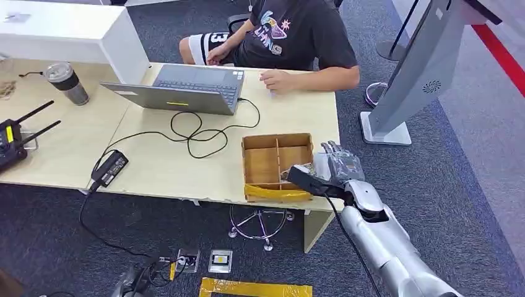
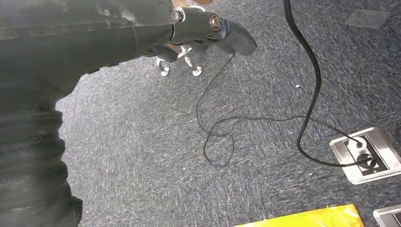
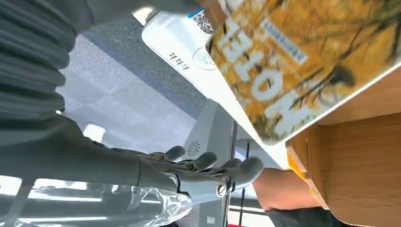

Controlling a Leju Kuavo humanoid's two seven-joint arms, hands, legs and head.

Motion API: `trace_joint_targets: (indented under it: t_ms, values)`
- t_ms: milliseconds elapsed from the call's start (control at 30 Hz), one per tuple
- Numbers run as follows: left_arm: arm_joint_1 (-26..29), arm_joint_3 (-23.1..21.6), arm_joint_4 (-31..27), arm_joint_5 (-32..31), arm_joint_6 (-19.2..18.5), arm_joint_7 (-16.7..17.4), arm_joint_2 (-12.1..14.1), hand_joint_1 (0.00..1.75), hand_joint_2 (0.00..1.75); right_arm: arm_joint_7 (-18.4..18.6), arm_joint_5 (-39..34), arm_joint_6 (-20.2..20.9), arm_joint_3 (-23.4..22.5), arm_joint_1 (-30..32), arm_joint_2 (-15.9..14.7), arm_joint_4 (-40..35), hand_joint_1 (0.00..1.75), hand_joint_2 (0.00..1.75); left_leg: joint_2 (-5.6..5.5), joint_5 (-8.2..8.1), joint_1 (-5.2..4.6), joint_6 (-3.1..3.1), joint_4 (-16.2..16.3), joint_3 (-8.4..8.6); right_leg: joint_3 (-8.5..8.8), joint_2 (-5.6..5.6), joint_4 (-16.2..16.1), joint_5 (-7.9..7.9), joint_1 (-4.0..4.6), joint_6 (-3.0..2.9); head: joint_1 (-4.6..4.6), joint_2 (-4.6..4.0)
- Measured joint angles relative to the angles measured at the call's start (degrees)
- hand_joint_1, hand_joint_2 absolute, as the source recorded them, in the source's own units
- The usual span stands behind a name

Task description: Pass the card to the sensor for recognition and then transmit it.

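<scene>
Wooden box (matt), glossy card

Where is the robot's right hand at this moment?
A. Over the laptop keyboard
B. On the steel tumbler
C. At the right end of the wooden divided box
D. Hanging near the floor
C: the head view shows the right hand beside the wooden divided box at the table's right end.

The wooden tray sits on the surface at its near right corner. Behind the tray to its left stands the laptop, its cable looping between them. Right of the tray, touching or just beside it, is the right hand, seemingly with a card over the tray's edge. Far left of the tray stands a cup
</scene>
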Motion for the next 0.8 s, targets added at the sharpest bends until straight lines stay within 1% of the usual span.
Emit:
trace_joint_targets:
  t_ms: [567, 800]
  values:
    - [0.0, 0.0, 0.0, 0.0, 0.0, 0.0, 0.0, 0.0, 1.75, 0.0, 0.1, -0.2, 0.0, 0.0, 0.0, 0.2, 0.0, 1.75, 0.0, 0.0, 0.0, 0.0, 0.0, 0.0, 0.0, 0.0, 0.0, 0.0, 0.0, 0.0, 0.02, 0.0]
    - [0.1, 0.0, 0.0, 0.1, 0.1, 0.1, 0.2, 0.0, 1.75, 1.1, 0.4, -1.0, 0.0, -0.6, 0.0, 0.2, 0.0, 1.75, 0.0, 0.0, 0.0, 0.0, 0.0, 0.0, 0.0, 0.0, 0.0, 0.0, 0.0, 0.0, 0.02, 0.0]
